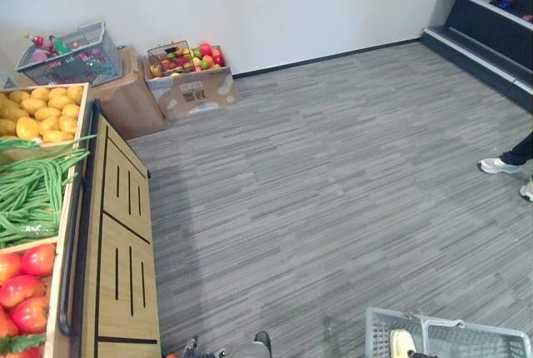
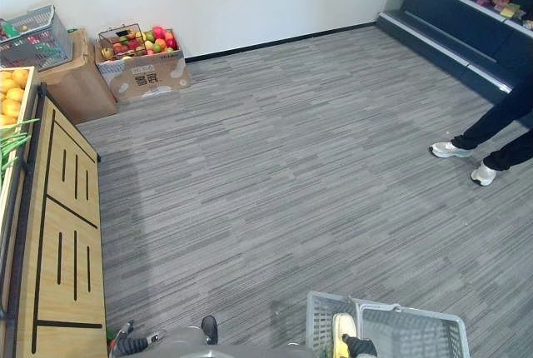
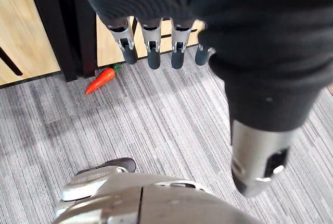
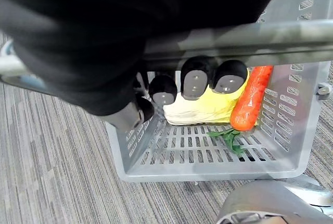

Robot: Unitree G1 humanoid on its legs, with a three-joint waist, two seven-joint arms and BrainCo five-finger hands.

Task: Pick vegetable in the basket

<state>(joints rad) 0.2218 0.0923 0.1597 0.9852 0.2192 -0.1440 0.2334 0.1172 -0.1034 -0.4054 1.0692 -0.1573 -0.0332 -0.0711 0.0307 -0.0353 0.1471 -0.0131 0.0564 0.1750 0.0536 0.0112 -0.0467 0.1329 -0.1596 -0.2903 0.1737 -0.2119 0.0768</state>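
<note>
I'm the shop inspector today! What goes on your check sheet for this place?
Surface: grey carpet floor.
Job's things: grey plastic basket holds a carrot and a pale yellow vegetable; a second carrot lies on the floor beside the wooden stand.
Clutter: cardboard box of fruit by the wall.
Hands: left hand, fingers straight, holding nothing; right hand, fingers curled round the basket handle.
Cables: nothing seen.
Surroundings: stand holds green beans, tomatoes and yellow fruit; a person's shoes; dark shelves.
</note>
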